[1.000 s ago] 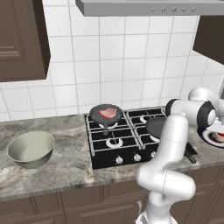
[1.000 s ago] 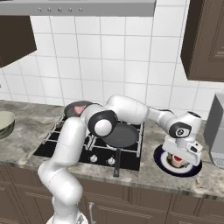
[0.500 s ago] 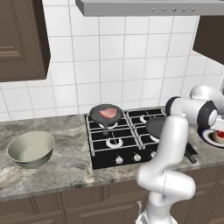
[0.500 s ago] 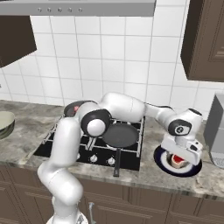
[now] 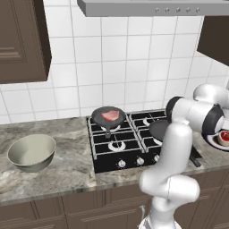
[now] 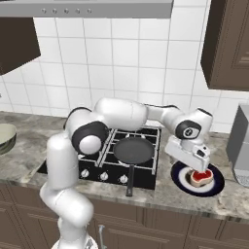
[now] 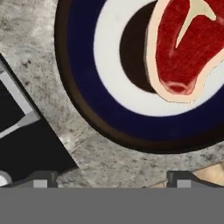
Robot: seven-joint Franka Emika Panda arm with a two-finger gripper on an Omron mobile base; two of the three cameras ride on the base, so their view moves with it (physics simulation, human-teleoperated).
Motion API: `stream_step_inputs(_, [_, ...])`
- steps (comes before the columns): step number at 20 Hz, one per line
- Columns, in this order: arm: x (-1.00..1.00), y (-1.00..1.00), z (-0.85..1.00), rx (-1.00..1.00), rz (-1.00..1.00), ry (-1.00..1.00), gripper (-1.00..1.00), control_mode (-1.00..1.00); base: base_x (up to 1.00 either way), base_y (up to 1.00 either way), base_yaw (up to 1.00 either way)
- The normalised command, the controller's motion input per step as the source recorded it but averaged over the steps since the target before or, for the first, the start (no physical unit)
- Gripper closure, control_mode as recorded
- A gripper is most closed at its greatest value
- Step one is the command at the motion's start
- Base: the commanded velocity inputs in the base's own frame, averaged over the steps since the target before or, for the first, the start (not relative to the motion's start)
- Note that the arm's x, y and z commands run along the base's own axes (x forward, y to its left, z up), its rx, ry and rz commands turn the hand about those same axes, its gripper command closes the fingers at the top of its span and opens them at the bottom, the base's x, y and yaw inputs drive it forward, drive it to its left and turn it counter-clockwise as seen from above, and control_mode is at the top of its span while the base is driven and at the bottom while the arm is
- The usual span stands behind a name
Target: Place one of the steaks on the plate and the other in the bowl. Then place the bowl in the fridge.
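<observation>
One steak (image 7: 183, 52), red with a pale rim, lies on the plate (image 7: 109, 109), which has a dark blue band and a white ring. My gripper (image 7: 113, 181) hangs open just above the plate's near edge, nothing between its fingertips (image 7: 43, 179). From the right base, the gripper (image 6: 191, 163) hovers beside that steak (image 6: 201, 176) on the plate (image 6: 187, 185). The other steak (image 5: 110, 116) rests in a dark pan (image 5: 96, 117) on the stove's back left burner. The grey-green bowl (image 5: 31, 152) stands empty on the counter left of the stove.
An empty dark frying pan (image 6: 132, 150) sits on the front right burner, its handle pointing toward the counter edge. A grey appliance (image 6: 240, 141) stands right of the plate. A black stove corner (image 7: 26, 144) lies close to the plate. Cabinets and a range hood hang overhead.
The hand has lifted slightly up and left off the steak on the plate, and the arm's elbow has swung left. The steak stays on the plate.
</observation>
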Motion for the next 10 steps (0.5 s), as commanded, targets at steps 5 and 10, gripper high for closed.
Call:
stream_step_inputs(5, [0.00,1.00,0.26,-0.04,0.00,-0.01,-1.00,-1.00,0.00,0.00,0.00])
stream_step_inputs(10, [0.00,0.94,0.76,-0.13,0.02,0.00,-1.00,-1.00,0.00,0.00,0.00])
